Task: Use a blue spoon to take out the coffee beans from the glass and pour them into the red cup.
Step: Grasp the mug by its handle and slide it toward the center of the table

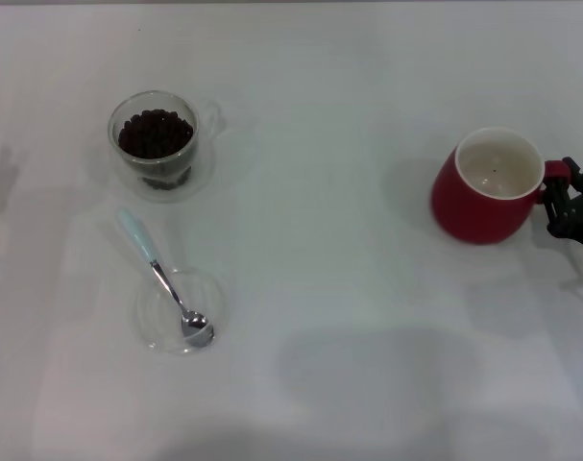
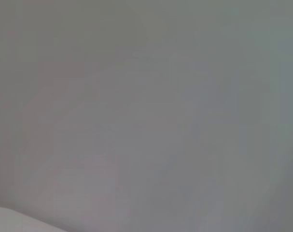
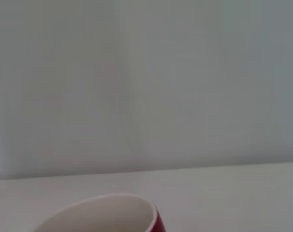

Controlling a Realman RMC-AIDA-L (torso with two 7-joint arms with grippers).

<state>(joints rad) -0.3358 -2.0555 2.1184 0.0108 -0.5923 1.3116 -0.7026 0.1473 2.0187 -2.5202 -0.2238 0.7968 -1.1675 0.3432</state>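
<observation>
White tabletop fills my view. My right gripper sits at the red cup handle; grip unclear. Well away to its left stand the glass of coffee beans and the blue spoon in a clear dish.

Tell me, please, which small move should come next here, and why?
Probably the right gripper should close on the red cup's handle and bring the cup left: the cup stands well away from the coffee beans, and the right gripper is already at the red cup's handle.
</observation>
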